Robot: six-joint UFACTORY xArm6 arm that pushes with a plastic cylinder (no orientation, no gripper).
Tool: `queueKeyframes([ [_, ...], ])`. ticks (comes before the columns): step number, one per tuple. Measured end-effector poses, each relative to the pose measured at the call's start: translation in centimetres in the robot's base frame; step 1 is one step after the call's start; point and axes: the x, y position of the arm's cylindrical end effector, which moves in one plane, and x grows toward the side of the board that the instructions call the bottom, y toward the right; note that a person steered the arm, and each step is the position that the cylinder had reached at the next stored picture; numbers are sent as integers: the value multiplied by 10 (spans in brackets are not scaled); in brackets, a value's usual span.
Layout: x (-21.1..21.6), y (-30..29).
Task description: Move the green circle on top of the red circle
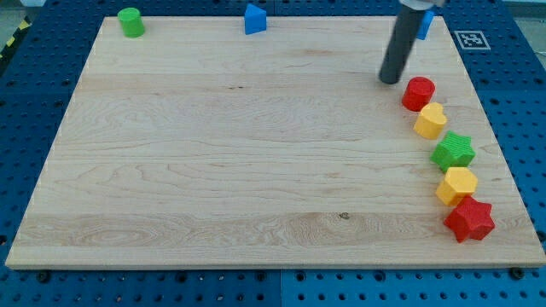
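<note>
The green circle (130, 21) stands at the board's top left corner. The red circle (418, 92) stands near the right edge, at the top of a column of blocks. My tip (391, 81) rests on the board just left of the red circle and slightly above it, a small gap apart. The dark rod rises from it toward the view's top. The tip is far to the right of the green circle.
Below the red circle lie a yellow block (431, 120), a green star (454, 151), a yellow hexagon (457, 185) and a red star (468, 220). A blue block (254, 19) stands at the top middle. Another blue block (426, 24) is partly hidden behind the rod.
</note>
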Motion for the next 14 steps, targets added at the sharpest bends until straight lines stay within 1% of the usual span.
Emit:
queueKeyframes([
  [1,0,-114],
  [2,0,-243],
  [3,-21,-371],
  [4,-71,-456],
  [5,-76,-456],
  [7,-140,-456],
  [8,-140,-455],
  [9,-140,-429],
  [11,-133,-354],
  [13,-91,-305],
  [14,-72,-303],
])
